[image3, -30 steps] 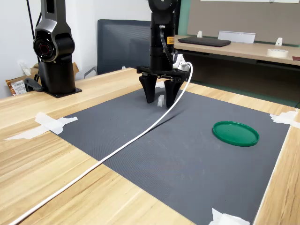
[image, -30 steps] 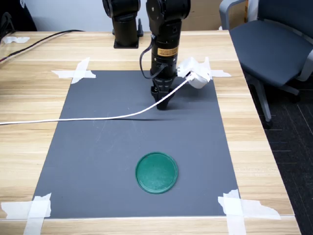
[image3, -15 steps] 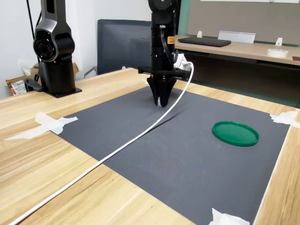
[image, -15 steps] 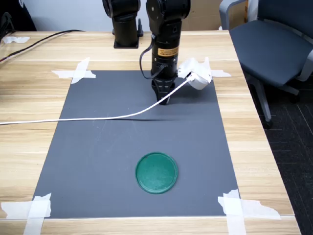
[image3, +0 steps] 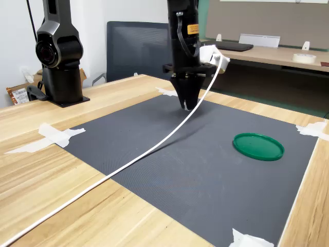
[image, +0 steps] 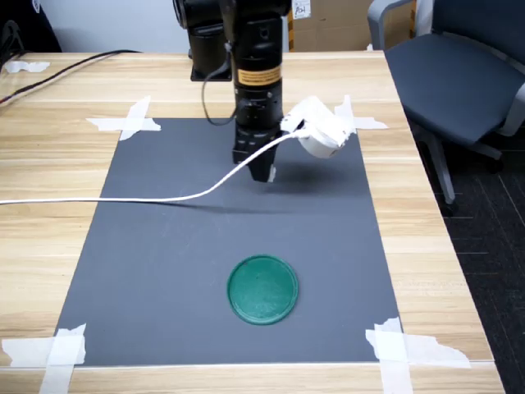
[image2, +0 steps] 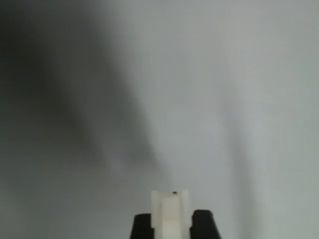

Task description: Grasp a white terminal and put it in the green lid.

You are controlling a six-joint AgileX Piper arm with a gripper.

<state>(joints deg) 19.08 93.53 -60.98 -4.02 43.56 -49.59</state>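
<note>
Wrist view | gripper (image2: 172, 226) pinching white terminal (image2: 170, 211) | long axis along fingers

**One lid, one terminal, four taped corners**

On the single dark mat (image: 164, 246): one green lid (image: 262, 289), one white terminal (image2: 170, 214) in one gripper (image: 262, 173). Four white tape patches (image: 127, 119) at the mat's corners; one white cable (image: 98, 199) crossing it.

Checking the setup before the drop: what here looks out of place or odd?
Nothing looks damaged or spilled. The only oddity is the white cable trailing loose across the dark mat. The hand holds the white terminal; the green lid lies flat.
</note>
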